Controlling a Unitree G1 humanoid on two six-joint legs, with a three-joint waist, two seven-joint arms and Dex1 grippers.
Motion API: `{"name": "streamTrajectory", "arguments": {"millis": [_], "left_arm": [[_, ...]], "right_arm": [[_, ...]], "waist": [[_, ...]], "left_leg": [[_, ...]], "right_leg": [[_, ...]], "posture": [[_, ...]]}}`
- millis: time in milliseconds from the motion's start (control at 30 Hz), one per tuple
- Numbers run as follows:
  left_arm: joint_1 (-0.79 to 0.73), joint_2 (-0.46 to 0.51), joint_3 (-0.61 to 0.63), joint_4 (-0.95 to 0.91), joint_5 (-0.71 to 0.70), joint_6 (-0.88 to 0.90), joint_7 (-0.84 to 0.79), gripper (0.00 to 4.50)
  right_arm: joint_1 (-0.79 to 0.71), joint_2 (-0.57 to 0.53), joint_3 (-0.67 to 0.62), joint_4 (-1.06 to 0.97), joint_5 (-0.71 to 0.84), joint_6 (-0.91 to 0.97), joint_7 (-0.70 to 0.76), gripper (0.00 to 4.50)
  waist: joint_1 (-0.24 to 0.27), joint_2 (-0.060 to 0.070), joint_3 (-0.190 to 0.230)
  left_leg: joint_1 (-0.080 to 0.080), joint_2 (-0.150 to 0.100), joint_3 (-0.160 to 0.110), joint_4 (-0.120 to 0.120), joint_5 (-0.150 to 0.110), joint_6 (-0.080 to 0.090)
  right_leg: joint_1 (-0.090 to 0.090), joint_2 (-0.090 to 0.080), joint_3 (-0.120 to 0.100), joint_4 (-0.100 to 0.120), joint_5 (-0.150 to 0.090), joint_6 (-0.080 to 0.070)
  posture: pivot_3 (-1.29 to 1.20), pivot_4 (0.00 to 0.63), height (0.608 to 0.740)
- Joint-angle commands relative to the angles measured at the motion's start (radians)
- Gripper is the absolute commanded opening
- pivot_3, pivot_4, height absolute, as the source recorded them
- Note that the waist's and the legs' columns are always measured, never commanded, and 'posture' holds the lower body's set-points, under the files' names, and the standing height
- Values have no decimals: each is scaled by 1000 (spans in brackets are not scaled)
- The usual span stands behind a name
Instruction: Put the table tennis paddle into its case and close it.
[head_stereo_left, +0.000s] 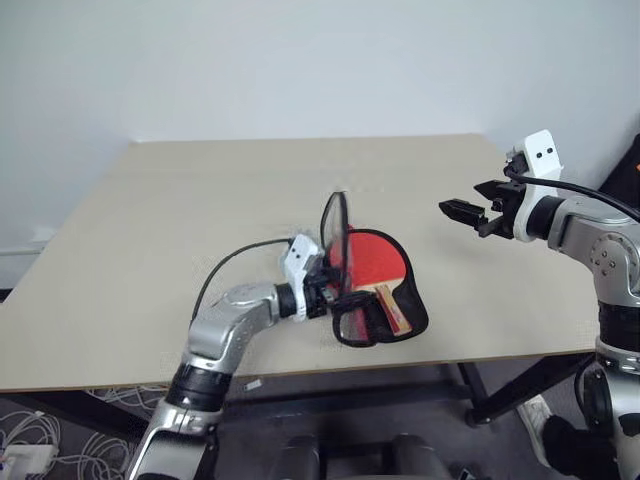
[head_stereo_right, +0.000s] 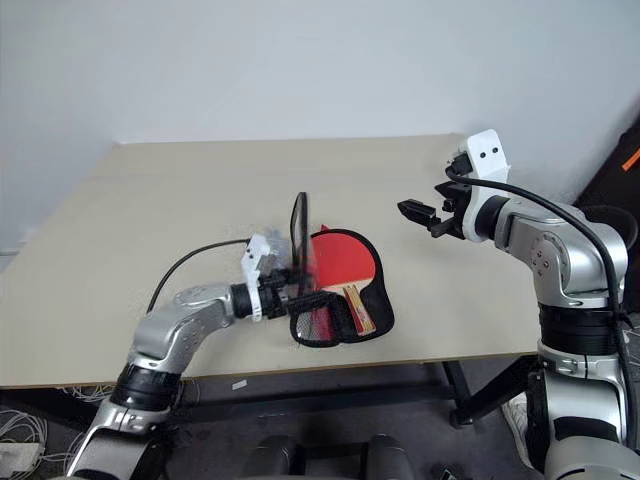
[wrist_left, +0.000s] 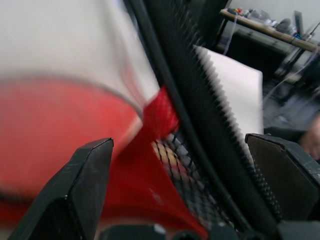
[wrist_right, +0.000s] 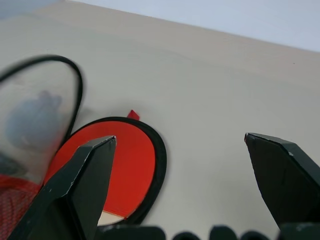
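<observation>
1. One table tennis paddle (head_stereo_left: 372, 262): lies flat in the lower half of the case (head_stereo_left: 385, 325), red face up, round blade toward the far side of the table (head_stereo_left: 150, 250), handle (head_stereo_left: 391, 307) pointing back toward the near edge. Long axis runs roughly near to far.
2. One case: opened clamshell-style near the table's front edge. Lower half flat under the paddle; clear flap (head_stereo_left: 334, 232) standing almost upright along the paddle's left side.
3. Left gripper (head_stereo_left: 330, 285): fingers spread wide, holding nothing. In the left wrist view the flap's black piped edge passes between the two fingers (wrist_left: 80, 185), so the flap appears to sit within the open jaws, not clamped.
4. Right gripper (head_stereo_left: 472, 213): fingers spread wide, empty, hovering above the table well to the right of the case, tips aimed toward it.
5. Deciding relation: the flap stands directly at the left gripper, hinged on the paddle's left, so closing likely means folding it rightward over the blade. Left arm is much the nearer; the right could receive or press from the far side.
</observation>
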Motion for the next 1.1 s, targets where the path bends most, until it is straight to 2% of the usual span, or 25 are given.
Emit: {"name": "streamTrajectory", "arguments": {"millis": [33, 167, 333, 733, 833, 967, 1100], "left_arm": [[-29, -62, 48, -116, -139, 79, 34, 4500], [-67, -201, 33, -100, -159, 66, 119, 4500], [-120, -305, 65, -49, -202, 92, 190, 4500], [-128, -275, 115, -14, -258, 176, 257, 4500], [-149, -332, 159, 52, -287, 217, 340, 4500], [-154, -423, 232, 138, -360, 369, 490, 4500], [-121, -460, 275, 139, -410, 485, 585, 4500]], "right_arm": [[-14, 15, -30, -37, 22, -6, -11, 4456], [-4, 38, -31, -48, 35, -1, -21, 4456], [-10, 30, -38, -38, 37, -8, -20, 4456], [-65, -26, -63, 44, 12, -66, -18, 4456], [-58, -18, -65, 37, 16, -64, -28, 4456], [-46, -1, -61, 10, 25, -52, -39, 4456], [-35, 8, -67, -10, 36, -43, -46, 4456]], "waist": [[3, 0, 0], [4, 0, 0], [-2, 0, 0], [-2, 0, 0], [-1, 0, 0], [-2, 0, 0], [-4, 0, 0]], "left_leg": [[0, 0, 0, 1, 0, 0], [0, -1, 0, 1, 0, 0], [1, -1, 0, 1, 0, 0], [1, -1, 0, 0, 0, 0], [1, -1, 0, 1, 0, 0], [1, -1, 0, 1, 0, 0], [1, -1, 0, 0, 0, 0]], "right_leg": [[0, 0, 0, 0, 0, 0], [2, -1, 0, 0, 0, 0], [2, 0, 0, 0, 0, 0], [1, 0, 1, 0, 0, 0], [2, 0, 0, -1, 0, 0], [2, 0, 0, -1, 0, 0], [2, 0, 0, -1, 0, 0]], "posture": [[0, 0, 740], [0, 0, 740], [0, 0, 740], [0, 0, 740], [0, 0, 740], [0, 0, 740], [0, 0, 740]]}}
